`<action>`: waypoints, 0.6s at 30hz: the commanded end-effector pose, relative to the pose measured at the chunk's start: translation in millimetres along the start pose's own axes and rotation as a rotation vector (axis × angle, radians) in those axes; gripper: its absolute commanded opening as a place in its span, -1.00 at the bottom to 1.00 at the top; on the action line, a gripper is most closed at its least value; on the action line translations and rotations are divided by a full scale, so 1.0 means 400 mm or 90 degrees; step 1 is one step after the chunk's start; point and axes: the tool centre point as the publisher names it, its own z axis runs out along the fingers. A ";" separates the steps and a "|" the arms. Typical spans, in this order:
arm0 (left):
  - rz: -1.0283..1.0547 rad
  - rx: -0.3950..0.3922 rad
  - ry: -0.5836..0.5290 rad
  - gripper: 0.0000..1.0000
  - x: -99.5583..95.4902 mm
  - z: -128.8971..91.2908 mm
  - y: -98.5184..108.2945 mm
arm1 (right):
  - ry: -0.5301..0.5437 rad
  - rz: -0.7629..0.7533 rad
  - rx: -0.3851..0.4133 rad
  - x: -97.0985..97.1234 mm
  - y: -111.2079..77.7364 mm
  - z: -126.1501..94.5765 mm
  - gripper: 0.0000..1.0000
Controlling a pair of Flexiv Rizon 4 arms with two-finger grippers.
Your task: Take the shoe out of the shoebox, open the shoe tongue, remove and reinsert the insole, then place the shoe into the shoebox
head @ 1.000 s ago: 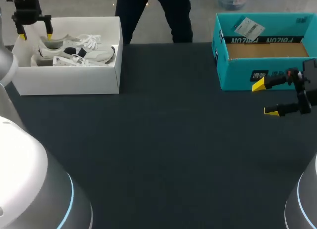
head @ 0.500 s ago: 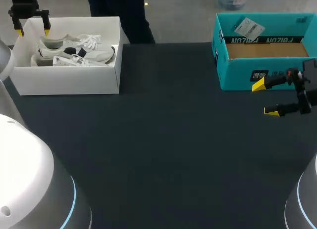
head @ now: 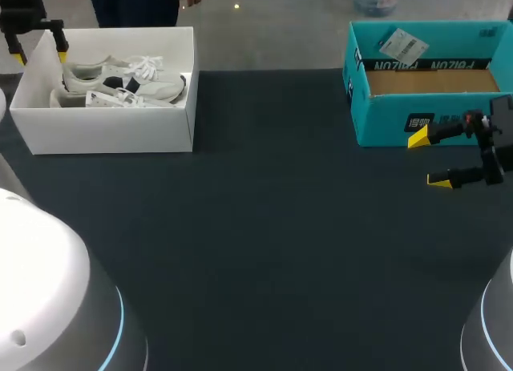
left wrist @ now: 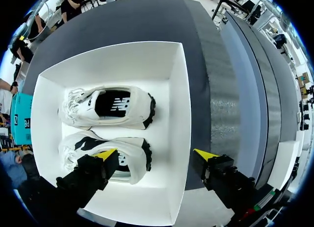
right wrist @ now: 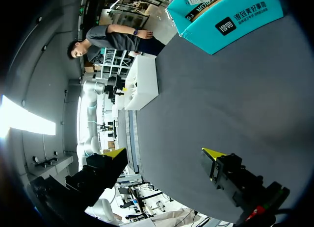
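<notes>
Step one isn't done: both shoes (head: 120,82) lie side by side in the white shoebox (head: 112,131), nothing lifted. Your left end effector (head: 38,57) hangs over the shoebox's heel end, spread wide and empty. In the left wrist view one finger (left wrist: 105,154) sits above the heel of the nearer shoe (left wrist: 122,161); the other is outside the shoebox wall. The shoe's long axis runs along the shoebox's long side, toes pointing away from the end effector. Your finger line runs the same way, so you'll likely need a wrist turn to pinch across the shoe. The right end effector (head: 429,159) is wide open, empty and well apart from the shoebox. The left arm is nearer; use it.
</notes>
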 end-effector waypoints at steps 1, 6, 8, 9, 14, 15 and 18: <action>0.003 -0.044 0.005 1.00 0.001 -0.027 -0.091 | -0.002 0.001 -0.002 0.000 -0.003 0.002 1.00; -0.012 -0.057 0.002 1.00 0.004 -0.048 -0.132 | -0.002 0.001 -0.002 0.000 -0.003 0.002 1.00; -0.002 -0.071 0.001 1.00 0.000 -0.048 -0.153 | -0.002 0.001 -0.002 0.000 -0.003 0.002 1.00; -0.006 -0.080 -0.002 1.00 -0.003 -0.047 -0.163 | -0.002 0.001 -0.002 0.000 -0.003 0.002 1.00; 0.009 -0.102 -0.011 1.00 -0.021 -0.040 -0.209 | -0.002 0.001 -0.002 0.000 -0.003 0.002 1.00; 0.008 -0.109 -0.012 1.00 -0.027 -0.037 -0.216 | -0.002 0.001 -0.002 0.000 -0.003 0.002 1.00; 0.014 -0.113 -0.011 1.00 -0.039 -0.021 -0.231 | -0.002 0.001 -0.002 0.000 -0.003 0.002 1.00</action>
